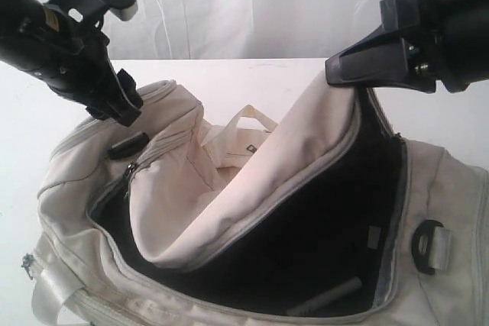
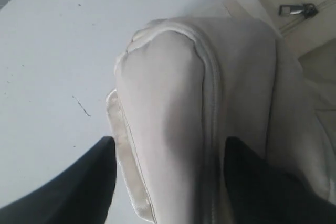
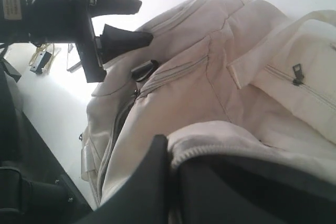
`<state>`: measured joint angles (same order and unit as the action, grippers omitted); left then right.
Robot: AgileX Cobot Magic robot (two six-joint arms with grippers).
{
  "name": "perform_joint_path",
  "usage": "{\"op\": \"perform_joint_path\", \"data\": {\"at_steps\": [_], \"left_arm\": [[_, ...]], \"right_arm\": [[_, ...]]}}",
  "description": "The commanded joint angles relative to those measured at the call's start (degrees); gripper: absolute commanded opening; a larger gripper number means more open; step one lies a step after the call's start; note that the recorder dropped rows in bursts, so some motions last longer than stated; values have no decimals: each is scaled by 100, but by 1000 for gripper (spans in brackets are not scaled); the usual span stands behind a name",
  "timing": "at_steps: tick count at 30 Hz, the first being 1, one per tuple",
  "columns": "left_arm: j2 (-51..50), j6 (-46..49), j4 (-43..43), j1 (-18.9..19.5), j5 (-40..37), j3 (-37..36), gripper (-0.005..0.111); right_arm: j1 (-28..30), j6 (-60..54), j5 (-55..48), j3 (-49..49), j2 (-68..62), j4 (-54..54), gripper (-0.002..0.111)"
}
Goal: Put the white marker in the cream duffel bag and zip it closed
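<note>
Two pincers to account for, one of them busy. At the right pincer (image 1: 336,72): pressed together on the hem of the flap (image 1: 306,143), pinching that cloth and holding it up off the mouth of the bag (image 1: 69,181); in the right wrist view, the same grip from close by, pale hem caught against a dark finger (image 3: 142,187). Outward and down from there: black lining laid bare under the raised flap; on that lining, close to the near rim, the marker (image 1: 325,297), already inside, looking grey in the shade. Long axis slanting, low end toward the bag's middle, high end toward its right-hand end; almost straight below the right pincer and well apart from the left one, so nearer the right arm. At the left pincer (image 1: 126,102): spread wide, gripping nothing, straddling the rounded end of the bag, a finger (image 2: 68,192) on either side; whether touching the cloth, cannot tell. Just beside it, a small zip pull (image 1: 131,168) at that end of the mouth. By judgement: dropping-in done, zipping not yet begun; next, likely a lowering of the flap over the marker, then a draw along the zip, the left pincer being nearer that pull; some risk of the hem folding under and jamming the teeth.
</note>
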<state>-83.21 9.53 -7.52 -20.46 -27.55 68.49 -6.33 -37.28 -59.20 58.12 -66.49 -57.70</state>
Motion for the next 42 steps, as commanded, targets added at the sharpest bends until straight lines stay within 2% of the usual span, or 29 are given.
{"op": "perform_joint_path", "data": {"at_steps": [1,6,11,13,16,17,19,22,23,28,33,36,42], "left_arm": [[-11,-56,-4,-21,-222,23,64],[-20,-32,-4,-21,-232,23,76],[-263,-32,-4,-21,-227,23,72],[-480,-124,-4,-21,-109,23,53],[-698,-247,-4,-21,84,23,7],[-722,-247,-16,-21,113,23,0],[-771,-473,-189,-10,259,23,0],[-757,-1773,-915,339,375,23,0],[-749,-1870,-977,473,293,23,0],[-711,-2029,-1000,876,110,23,0],[-538,-2501,-1000,1219,606,23,0],[-473,-2561,-1082,1242,888,23,0],[-460,-2662,-1257,1377,904,23,0]], "right_arm": [[2,-117,-35,51,9,-198,0],[2,-139,-48,51,9,-198,0],[2,-139,-38,51,9,-198,0],[2,-139,-27,51,9,-198,0],[2,-139,28,51,9,-198,0],[2,-139,65,51,9,-198,0],[2,-162,177,51,-5,-198,0],[2,-428,232,77,-231,-290,0],[2,-614,232,89,-382,-408,0],[2,-911,103,805,-936,-418,0],[2,-989,0,1245,-1419,-407,0],[2,-1207,0,1431,-1719,-407,0],[2,-1332,-275,1795,-2158,-611,0]]}}
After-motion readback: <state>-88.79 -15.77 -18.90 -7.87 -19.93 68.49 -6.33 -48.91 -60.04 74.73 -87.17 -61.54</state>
